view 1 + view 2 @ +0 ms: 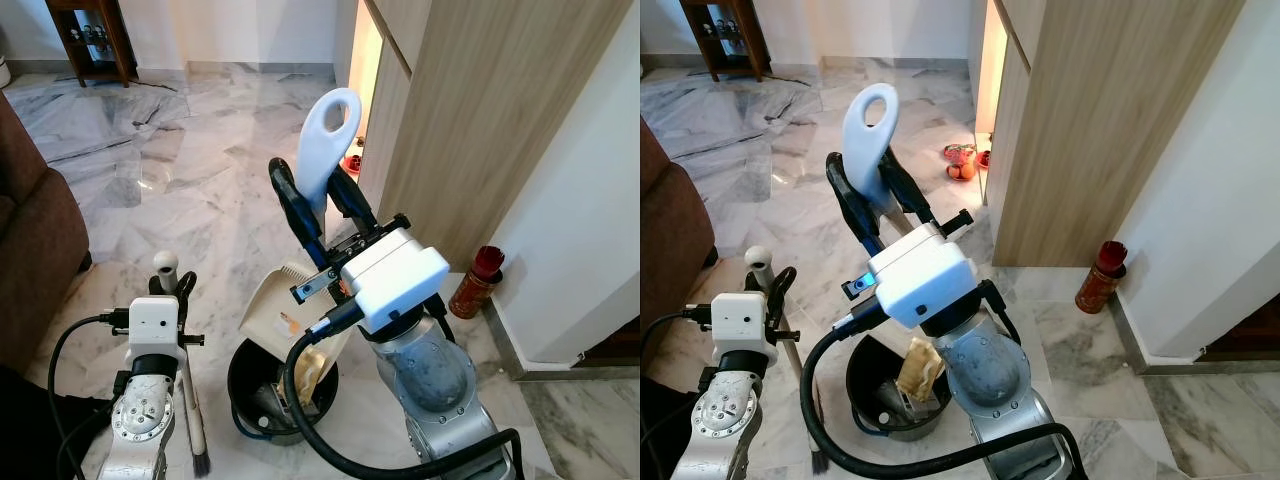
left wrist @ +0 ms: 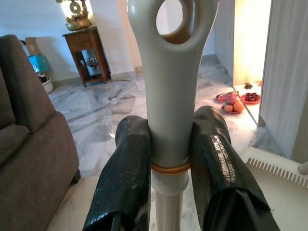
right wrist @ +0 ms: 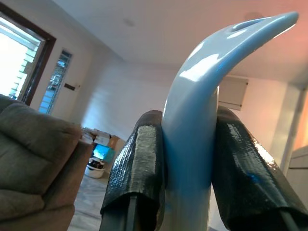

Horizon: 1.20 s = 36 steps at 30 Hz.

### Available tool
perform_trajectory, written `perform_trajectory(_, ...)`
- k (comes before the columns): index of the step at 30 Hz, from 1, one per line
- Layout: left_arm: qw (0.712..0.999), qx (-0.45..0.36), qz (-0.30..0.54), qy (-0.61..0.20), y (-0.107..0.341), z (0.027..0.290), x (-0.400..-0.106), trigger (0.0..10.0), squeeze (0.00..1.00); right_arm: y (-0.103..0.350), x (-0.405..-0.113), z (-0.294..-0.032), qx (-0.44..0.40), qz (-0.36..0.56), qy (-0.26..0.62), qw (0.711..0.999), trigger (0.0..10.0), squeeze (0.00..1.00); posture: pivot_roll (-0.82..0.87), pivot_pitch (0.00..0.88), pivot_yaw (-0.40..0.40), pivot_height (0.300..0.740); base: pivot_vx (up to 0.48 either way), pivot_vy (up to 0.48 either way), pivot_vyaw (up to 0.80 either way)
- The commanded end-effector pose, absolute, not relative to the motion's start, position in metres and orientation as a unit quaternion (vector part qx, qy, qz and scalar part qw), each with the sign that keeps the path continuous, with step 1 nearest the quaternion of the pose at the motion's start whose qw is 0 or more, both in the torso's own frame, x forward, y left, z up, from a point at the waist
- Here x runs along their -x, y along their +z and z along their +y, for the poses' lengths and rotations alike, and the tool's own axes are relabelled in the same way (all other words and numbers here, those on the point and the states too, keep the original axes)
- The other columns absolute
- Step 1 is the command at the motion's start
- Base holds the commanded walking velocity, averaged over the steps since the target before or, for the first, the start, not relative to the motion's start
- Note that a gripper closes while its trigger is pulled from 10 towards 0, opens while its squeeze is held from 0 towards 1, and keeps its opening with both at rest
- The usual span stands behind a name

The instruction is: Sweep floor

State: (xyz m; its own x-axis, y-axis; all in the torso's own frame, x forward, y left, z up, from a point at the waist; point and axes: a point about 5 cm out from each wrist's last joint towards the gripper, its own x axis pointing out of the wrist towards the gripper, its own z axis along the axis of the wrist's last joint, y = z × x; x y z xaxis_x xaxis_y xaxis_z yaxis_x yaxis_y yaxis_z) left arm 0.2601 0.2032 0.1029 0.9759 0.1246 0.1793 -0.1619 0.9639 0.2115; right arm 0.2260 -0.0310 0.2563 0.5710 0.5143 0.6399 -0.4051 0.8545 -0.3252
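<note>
My right gripper [image 1: 318,200] is shut on the dustpan's pale looped handle [image 1: 335,130], which stands up between its black fingers [image 3: 137,163]. The cream dustpan [image 1: 272,300] hangs tilted over a black bin [image 1: 250,385] at my feet, and crumpled yellowish paper [image 1: 918,368] lies in the bin. My left gripper [image 2: 171,159] is shut on the grey broom handle [image 2: 171,96], just below its holed tip [image 1: 164,263]. The broom's shaft runs down to dark bristles [image 1: 200,462] on the marble floor to the left of the bin.
A brown sofa [image 1: 30,250] stands close on the left. A wooden cabinet wall [image 1: 480,120] rises on the right, with a red cylinder [image 1: 477,283] at its foot. Plates of fruit [image 1: 960,165] lie on the floor by the lit doorway. A wooden side table [image 1: 90,40] stands far back.
</note>
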Motion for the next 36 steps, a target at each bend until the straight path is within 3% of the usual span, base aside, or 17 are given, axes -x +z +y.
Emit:
perform_trajectory(1, 0.984, -0.119, -0.111, 0.070, 0.113, 0.200, -0.263, 10.0, 0.00, 0.269, -0.223, -0.040, 0.056, -0.413, 0.233, 0.879, 10.0, 0.00, 0.13, 0.085, -0.032, 0.740, 0.000, 0.000, 0.00)
perform_trajectory(12, 0.984, -0.118, -0.111, 0.069, 0.112, 0.200, -0.263, 10.0, 0.00, 0.269, -0.242, -0.063, 0.021, -0.391, 0.162, 0.906, 10.0, 0.00, 0.13, 0.082, -0.037, 0.740, 0.000, 0.000, 0.00)
perform_trajectory(21, 0.984, -0.119, -0.112, 0.069, 0.113, 0.200, -0.263, 10.0, 0.00, 0.259, -0.264, -0.096, 0.083, -0.379, 0.077, 0.918, 10.0, 0.00, 0.12, 0.092, -0.036, 0.740, 0.000, 0.000, 0.00)
perform_trajectory(28, 0.984, -0.120, -0.111, 0.069, 0.114, 0.201, -0.262, 10.0, 0.00, 0.263, -0.274, -0.131, 0.160, -0.386, -0.016, 0.908, 10.0, 0.00, 0.12, 0.095, -0.032, 0.740, 0.000, 0.000, 0.00)
perform_trajectory(36, 0.984, -0.122, -0.109, 0.067, 0.113, 0.202, -0.260, 10.0, 0.00, 0.232, -0.283, -0.155, 0.199, -0.333, -0.063, 0.920, 10.0, 0.00, 0.12, 0.096, -0.029, 0.740, 0.000, 0.000, 0.00)
